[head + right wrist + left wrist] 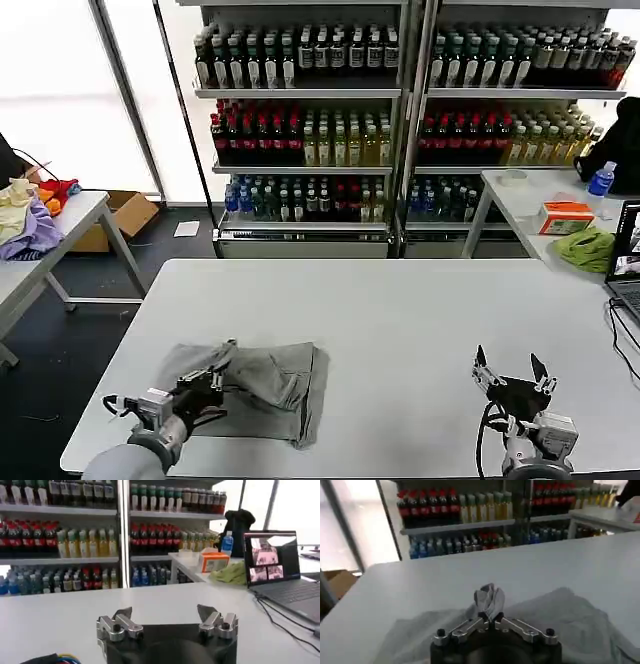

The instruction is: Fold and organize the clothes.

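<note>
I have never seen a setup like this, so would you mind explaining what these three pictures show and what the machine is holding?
This is a two-armed robot standing at a white table, with drink shelves behind it. The big picture comes from a camera on its head, looking down at the work. The other two come from cameras on its wrists, each looking out over that arm's own gripper.

On the table lies one grey shirt, partly folded and rumpled. The left gripper is shut on a bunched fold of that shirt and lifts it a little; the left wrist picture shows the cloth pinched between the fingertips.

The right gripper is open and holds nothing. It waits over bare table near the robot's right side, well away from the shirt. A laptop sits at the table's far right edge.
</note>
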`<state>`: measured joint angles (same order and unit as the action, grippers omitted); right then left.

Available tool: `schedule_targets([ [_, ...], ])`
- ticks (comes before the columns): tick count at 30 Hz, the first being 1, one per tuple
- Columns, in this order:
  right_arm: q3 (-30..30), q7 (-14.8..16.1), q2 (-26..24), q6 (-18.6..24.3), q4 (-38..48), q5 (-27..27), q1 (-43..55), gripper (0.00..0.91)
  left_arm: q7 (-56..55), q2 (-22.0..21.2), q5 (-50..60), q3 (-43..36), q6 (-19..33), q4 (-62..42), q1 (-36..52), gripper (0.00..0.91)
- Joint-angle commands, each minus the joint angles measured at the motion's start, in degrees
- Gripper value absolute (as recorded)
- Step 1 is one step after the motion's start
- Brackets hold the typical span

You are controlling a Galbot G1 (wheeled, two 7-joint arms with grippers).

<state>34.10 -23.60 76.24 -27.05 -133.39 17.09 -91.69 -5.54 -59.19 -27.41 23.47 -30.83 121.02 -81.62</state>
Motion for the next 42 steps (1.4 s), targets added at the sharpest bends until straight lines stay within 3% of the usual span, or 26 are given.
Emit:
schedule_targets([
  [1, -0.5, -0.1, 1.4, 0.0, 0.4, -0.9, -0.3, 0.907, -1.6, -1.1, -1.8, -7.1, -1.3, 4.3, 1.6, 0.0],
  [20, -2.1, 0.1, 1.9, 0.2, 1.3, -2.3, -0.5, 0.907, -1.5, -6.2, 0.6, -13.9, -1.8, -0.1, 6.1, 0.0],
  [41, -3.7, 0.3, 1.9, 0.3, 2.8, -2.7, 0.6, 0.907, -1.0, -9.6, 1.8, -13.8, -1.5, -2.8, 7.5, 0.0],
  [42, -3.8, 0.3, 1.9, 0.4, 2.8, -2.7, 0.6, 0.907, -0.8, -9.6, 1.8, -13.6, -1.5, -2.7, 7.3, 0.071],
])
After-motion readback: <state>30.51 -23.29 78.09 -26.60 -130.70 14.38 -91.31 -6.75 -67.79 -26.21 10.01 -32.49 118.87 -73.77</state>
